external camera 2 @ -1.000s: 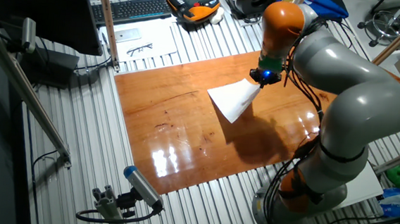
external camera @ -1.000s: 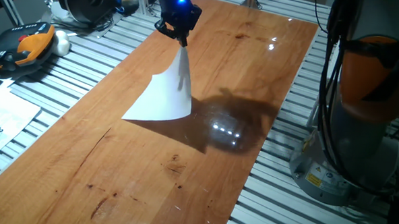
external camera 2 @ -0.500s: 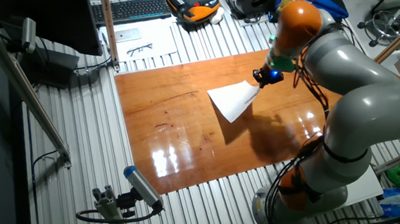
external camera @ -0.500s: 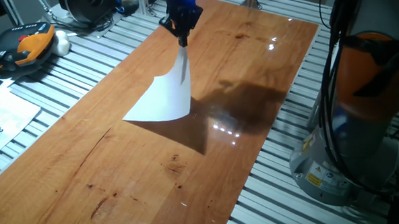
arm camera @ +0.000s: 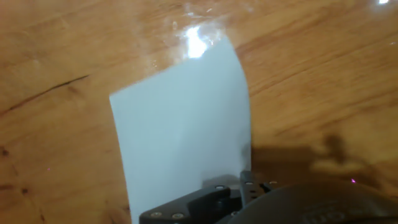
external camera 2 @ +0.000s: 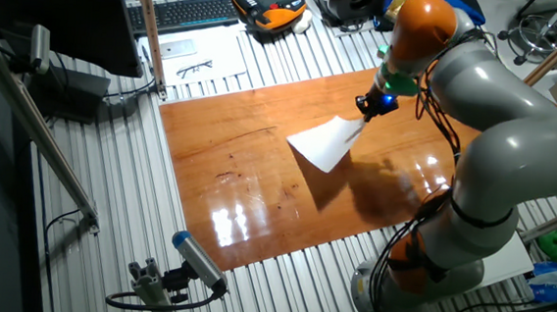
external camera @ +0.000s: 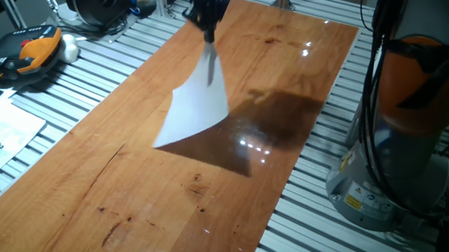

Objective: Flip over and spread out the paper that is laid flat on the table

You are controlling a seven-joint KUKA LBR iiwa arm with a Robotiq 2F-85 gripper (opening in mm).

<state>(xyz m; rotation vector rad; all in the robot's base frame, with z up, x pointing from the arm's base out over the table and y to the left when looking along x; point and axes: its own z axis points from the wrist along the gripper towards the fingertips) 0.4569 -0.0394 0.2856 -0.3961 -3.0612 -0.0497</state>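
The paper (external camera: 197, 108) is a white sheet hanging from one corner, its blank side showing. Its lower edge is at or just above the reddish-brown table (external camera: 130, 190); I cannot tell if it touches. My gripper (external camera: 208, 32) is shut on the paper's top corner, high over the far part of the table. The other fixed view shows the gripper (external camera 2: 368, 115) pinching the sheet (external camera 2: 324, 143) near the table's (external camera 2: 229, 162) right side. Through the hand view the paper (arm camera: 183, 130) spreads away below the dark fingers (arm camera: 214, 200), over the table (arm camera: 56, 74).
Slatted metal surface (external camera: 74, 89) surrounds the board. An orange-black handheld unit (external camera: 27, 49), a printed sheet with glasses (external camera: 0, 131), a keyboard (external camera 2: 185, 12) and the robot base (external camera: 407, 111) stand around it.
The gripper has risen and moved toward the far end, dragging the paper. The sheet's lower edge has slid to the right and hangs more freely.
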